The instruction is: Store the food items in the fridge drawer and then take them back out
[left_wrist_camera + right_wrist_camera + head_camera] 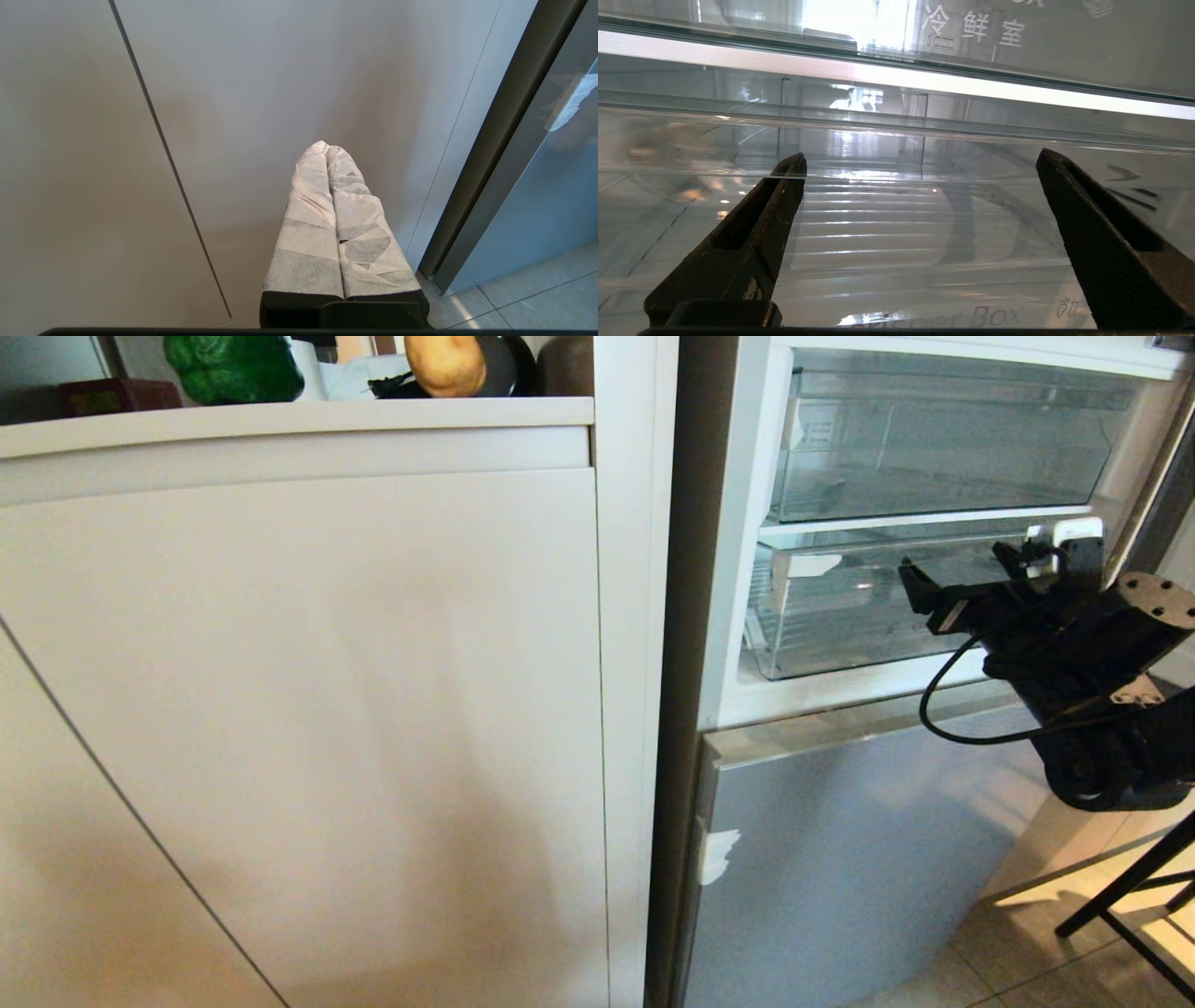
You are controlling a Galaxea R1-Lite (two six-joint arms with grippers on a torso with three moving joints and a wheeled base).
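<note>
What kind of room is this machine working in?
Most likely a home kitchen: an open fridge with clear plastic drawers, beige cabinet doors beside it, and a green pepper and potato on the counter above.

Pepper (233, 369) and potato (446, 362) on worktop (299, 418), pepper left of potato, apart. Cabinet doors (299, 709) below worktop. Fridge (840, 859) right of cabinet. Lower drawer (831, 616) under upper drawer (934, 448) in fridge. Right gripper (966, 581) just before lower drawer front, jaws wide. Left gripper (327, 151) near cabinet doors.
</note>
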